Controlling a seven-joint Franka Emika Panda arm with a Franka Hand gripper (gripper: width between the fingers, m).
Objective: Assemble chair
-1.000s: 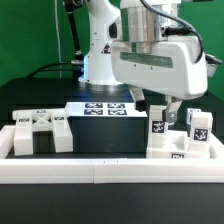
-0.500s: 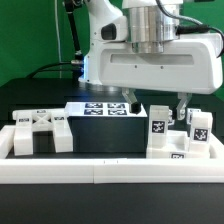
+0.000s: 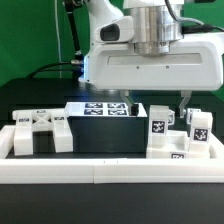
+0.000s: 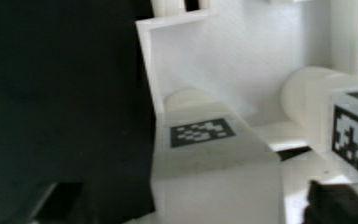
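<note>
**Desk:** Where's the chair on your screens?

**Me:** In pieces. On my exterior view most of the chair parts (image 3: pixel 178 142) huddle at about 4 o'clock. They are white tagged blocks touching one another, just inside the rail (image 3: pixel 110 172). One more, a cross piece (image 3: pixel 38 130), sits alone at 9 o'clock, well apart from the rest.

**Desk:** And the gripper?

**Me:** The gripper (image 3: pixel 158 106) hangs right over that 4 o'clock cluster, and its body fills the picture from 12 to 2 o'clock. I read the fingers (image 3: pixel 184 101) as wide, one on either side of the tallest block (image 3: pixel 158 124), which carries a tag on its near face.

**Desk:** Are they touching it?

**Me:** On the block's 9 o'clock side I see a gap between finger and block. The other finger is near the block's 3 o'clock edge, and it doesn't touch. The block stands down among its neighbours.

**Desk:** Does the wrist view help?

**Me:** It's very close in. I see a white wall (image 4: pixel 201 132) bearing a tag, and just beside it a rounded piece (image 4: pixel 327 95), also tagged. I can't tell which of the parts these are.

**Desk:** What else is on the table?

**Me:** The marker board (image 3: pixel 104 108) lies flat on the black table (image 3: pixel 30 100) near the picture's centre, between the cross piece and the cluster and farther back than both.
</note>
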